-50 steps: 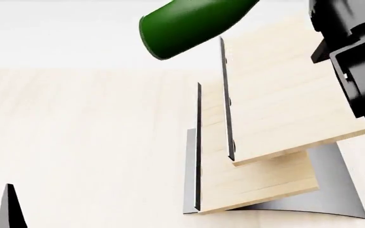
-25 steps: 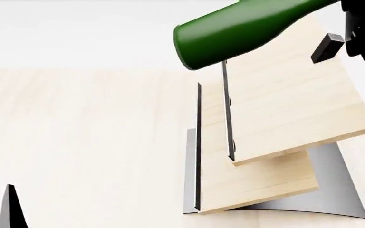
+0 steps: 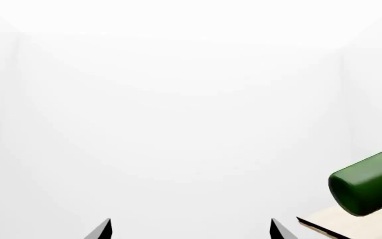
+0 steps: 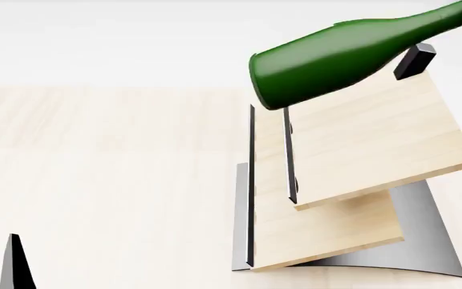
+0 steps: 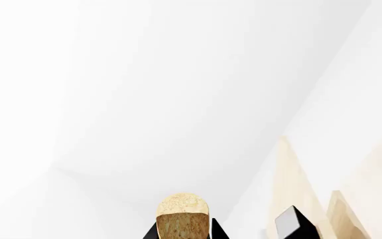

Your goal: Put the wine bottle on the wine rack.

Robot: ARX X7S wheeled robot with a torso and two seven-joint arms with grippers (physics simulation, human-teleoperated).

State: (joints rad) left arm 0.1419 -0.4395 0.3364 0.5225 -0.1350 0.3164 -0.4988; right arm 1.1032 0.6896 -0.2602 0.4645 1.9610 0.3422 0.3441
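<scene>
Right gripper [image 5: 183, 234] clamped on wine bottle [image 4: 335, 60] neck, bottle held tilted above wine rack [image 4: 360, 150]. Left gripper [image 3: 189, 230] fingers apart.

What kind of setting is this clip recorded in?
Probably a bare simulated tabletop scene: a pale wood surface against blank white walls, with only a tiered wine rack and a green wine bottle in view.

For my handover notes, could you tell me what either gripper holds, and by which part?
The right gripper holds the dark green glass wine bottle by its neck, near the tan cork.
</scene>
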